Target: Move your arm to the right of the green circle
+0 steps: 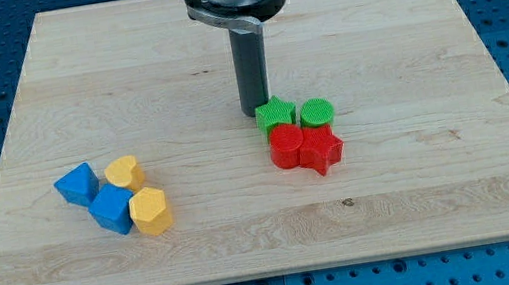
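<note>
**Mia:** Eight little blocks sit on the wooden board [217, 27]. Can you find the green circle [317, 112]?

**Ben:** Yes. It is a bit to the view's right of the board's middle, in a tight bunch of four.

**Mia:** What is next to it?

**Ben:** The green star [276, 114] is close to it on the view's left. The red star [320, 150] is just below the green circle. The red circle [286, 144] is below it and to the view's left, pressed against the red star.

**Mia:** Where is my tip [254, 112]?

**Ben:** It is on the view's left of the green circle, on the far side of the green star. It is right beside the green star's upper left edge. I cannot tell if they touch.

**Mia:** Does the arm hold anything?

**Ben:** No. It has no claw to open or close. It is just a dark rod standing straight up.

**Mia:** And the other blocks?

**Ben:** They are well apart from the green circle, far to the view's left and lower. A blue block [77, 183] and a yellow block [125, 172] are side by side. Another blue block [112, 210] and another yellow block [151, 210] sit just below them. I cannot make out their shapes well.
</note>
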`<control>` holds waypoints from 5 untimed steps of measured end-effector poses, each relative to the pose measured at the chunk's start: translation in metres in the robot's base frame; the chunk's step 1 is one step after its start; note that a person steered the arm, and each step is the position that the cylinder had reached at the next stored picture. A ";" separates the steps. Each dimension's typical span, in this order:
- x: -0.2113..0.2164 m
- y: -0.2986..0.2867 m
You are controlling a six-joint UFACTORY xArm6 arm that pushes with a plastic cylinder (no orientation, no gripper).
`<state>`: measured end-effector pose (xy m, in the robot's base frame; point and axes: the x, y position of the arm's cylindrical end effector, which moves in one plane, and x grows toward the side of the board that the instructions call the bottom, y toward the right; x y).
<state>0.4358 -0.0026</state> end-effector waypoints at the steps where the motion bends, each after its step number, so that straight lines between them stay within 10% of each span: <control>1: -0.013 -0.009; 5: -0.010 0.116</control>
<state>0.4256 0.1137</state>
